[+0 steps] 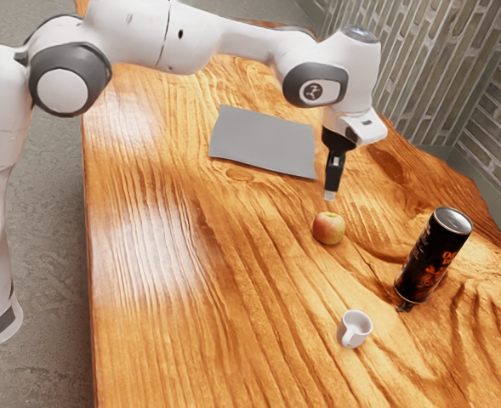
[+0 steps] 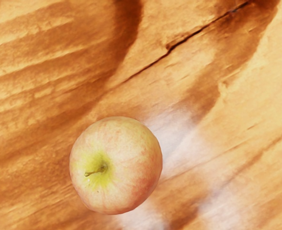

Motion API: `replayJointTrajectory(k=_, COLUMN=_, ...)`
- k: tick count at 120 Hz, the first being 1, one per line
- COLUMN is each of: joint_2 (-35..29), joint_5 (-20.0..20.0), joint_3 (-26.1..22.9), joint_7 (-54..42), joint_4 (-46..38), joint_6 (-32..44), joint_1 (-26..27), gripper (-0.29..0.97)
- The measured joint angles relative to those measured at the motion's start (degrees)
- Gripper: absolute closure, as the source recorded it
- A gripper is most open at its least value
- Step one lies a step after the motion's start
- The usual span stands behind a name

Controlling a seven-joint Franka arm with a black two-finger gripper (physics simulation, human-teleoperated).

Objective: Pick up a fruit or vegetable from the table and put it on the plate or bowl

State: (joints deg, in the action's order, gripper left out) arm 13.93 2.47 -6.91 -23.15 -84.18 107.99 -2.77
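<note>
A red-yellow apple (image 1: 328, 228) rests upright on the wooden table (image 1: 190, 280), stem up. In the wrist view the apple (image 2: 116, 164) lies just under my hand, a little off centre. My black gripper (image 1: 331, 194) hangs pointing down a short way above the apple, slightly toward the table's far side, holding nothing. It does not touch the fruit.
A flat grey sheet (image 1: 263, 141) lies on the table behind the gripper. A dark drink can (image 1: 433, 257) stands tilted at the exterior view's right. A small white cup (image 1: 355, 328) sits near the front. A brick wall (image 1: 454, 76) borders the far right.
</note>
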Motion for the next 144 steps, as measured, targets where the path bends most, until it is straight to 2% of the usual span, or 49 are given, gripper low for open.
replayJointTrajectory(k=31, joint_2=3.4, joint_5=-0.9, joint_3=0.1, joint_7=-3.8, joint_4=-0.1, joint_6=3.6, joint_1=0.0, gripper=0.0)
replayJointTrajectory(k=72, joint_2=6.4, joint_5=-0.9, joint_3=0.1, joint_7=-6.7, joint_4=-0.2, joint_6=-1.1, joint_1=0.2, gripper=0.0)
replayJointTrajectory(k=100, joint_2=6.6, joint_5=0.7, joint_3=2.3, joint_7=-7.8, joint_4=0.0, joint_6=-2.1, joint_1=0.6, gripper=0.0)
replayJointTrajectory(k=144, joint_2=10.8, joint_5=1.1, joint_3=2.3, joint_7=-9.0, joint_4=3.8, joint_6=2.3, joint_1=0.8, gripper=0.0)
